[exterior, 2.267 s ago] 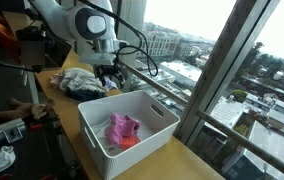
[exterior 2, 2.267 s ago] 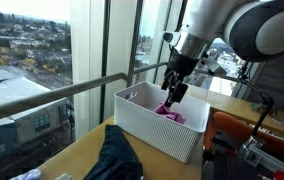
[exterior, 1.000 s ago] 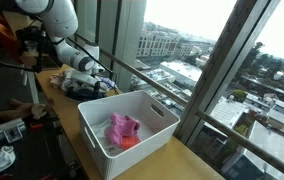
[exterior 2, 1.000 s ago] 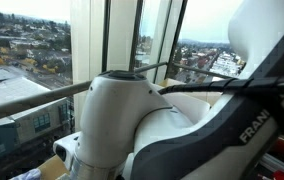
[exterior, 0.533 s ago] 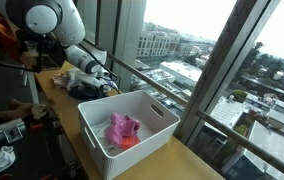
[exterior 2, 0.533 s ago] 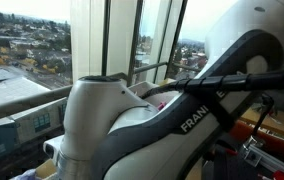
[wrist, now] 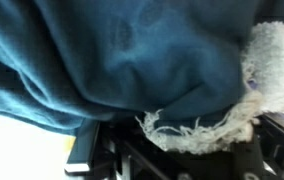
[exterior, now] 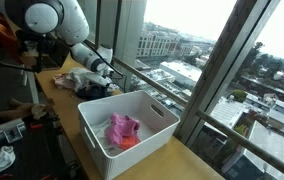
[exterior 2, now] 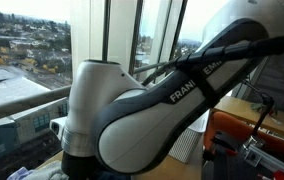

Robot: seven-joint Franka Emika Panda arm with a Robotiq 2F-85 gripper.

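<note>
My gripper (exterior: 103, 74) is pressed down into a heap of clothes (exterior: 80, 82) at the far end of the wooden table (exterior: 187, 160). In the wrist view a blue cloth (wrist: 112, 50) fills most of the picture. A white fuzzy cloth (wrist: 274, 60) with a frayed edge (wrist: 192, 128) lies right over the dark gripper (wrist: 177, 142). The cloth hides the fingers, so how the jaws stand does not show. In an exterior view the arm (exterior 2: 152, 100) blocks most of the bin and table.
A white plastic bin (exterior: 113, 100) stands in front of the heap with a pink cloth (exterior: 122, 129) inside. Tall window panes with a slanted frame (exterior: 222, 70) run along the table's far side. Gear and cables (exterior: 7, 130) lie on the near side.
The arm has swung from the bin over to the clothes heap and sunk into it. In the last half second the wrist shifted slightly toward the window.
</note>
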